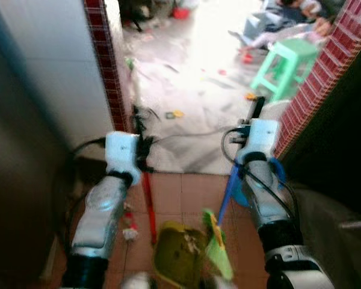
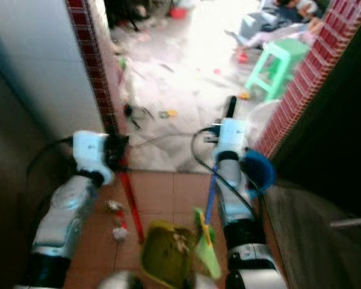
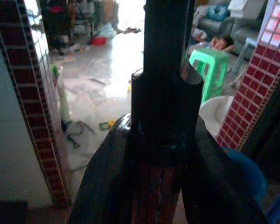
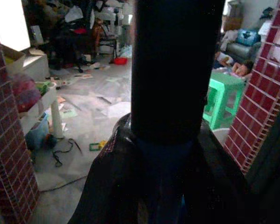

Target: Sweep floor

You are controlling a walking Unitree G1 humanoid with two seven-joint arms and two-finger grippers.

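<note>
Broom (image 1: 218, 241), green head low on the tile floor (image 1: 174, 192) beside one yellow dustpan (image 1: 177, 250), whose lower edge is cut off; blue handle runs up to the right gripper (image 1: 253, 129), clamped round it, and the left gripper (image 1: 141, 147) is clamped on the dustpan's red handle (image 1: 148, 201). Head views blurred: two or three scraps (image 2: 115, 220) by the red handle, unidentifiable. Wrist views, sharper, show one green stool (image 4: 222, 98) and a person (image 3: 219, 43) lying beyond.
</note>
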